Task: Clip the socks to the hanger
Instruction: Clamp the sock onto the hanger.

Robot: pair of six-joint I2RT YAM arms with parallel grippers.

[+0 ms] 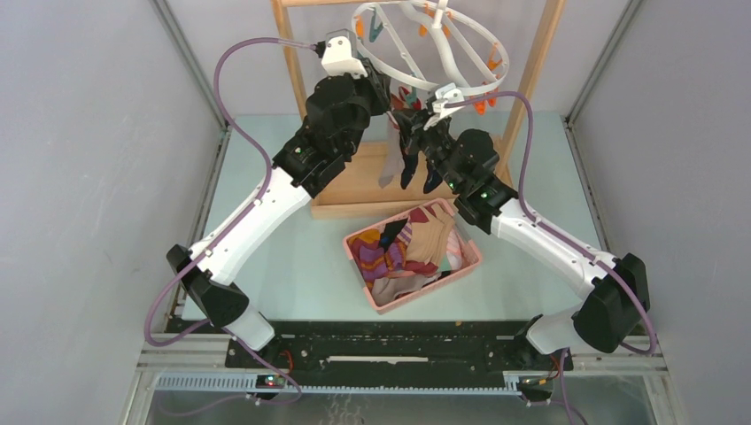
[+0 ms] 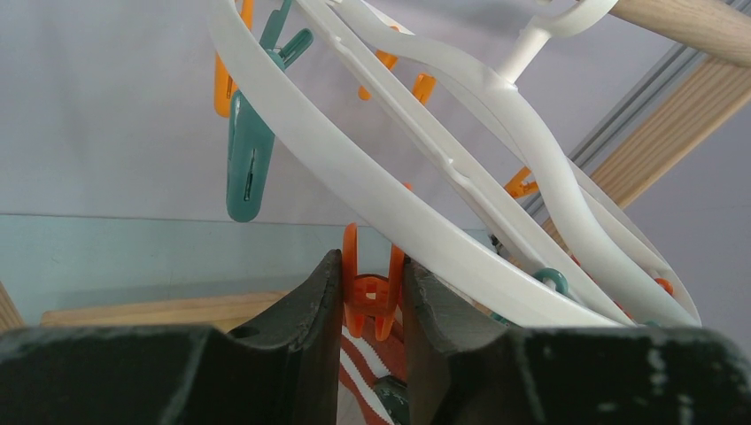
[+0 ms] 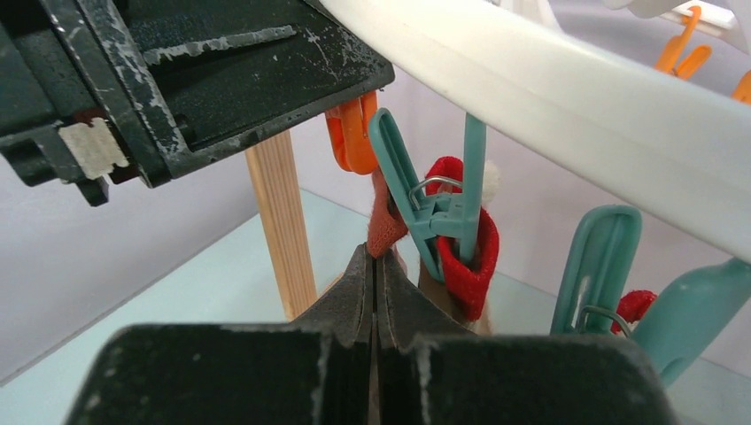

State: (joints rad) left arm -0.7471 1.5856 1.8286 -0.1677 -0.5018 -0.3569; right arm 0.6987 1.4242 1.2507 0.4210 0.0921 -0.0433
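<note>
Squeezing an orange clip under the hanger, the left end effector sits just above the right end effector, which pinches a sock by its reddish cuff.

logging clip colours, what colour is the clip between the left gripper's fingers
Orange clothespin clip, pinched by the left gripper; clearest in the left wrist view.

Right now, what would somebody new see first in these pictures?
The big white hanger up top, with orange and teal clips dangling. Two arms reach up to it: the left end effector squeezes an orange clip. Below, mid-table, sits a pink basket stuffed with socks.
</note>
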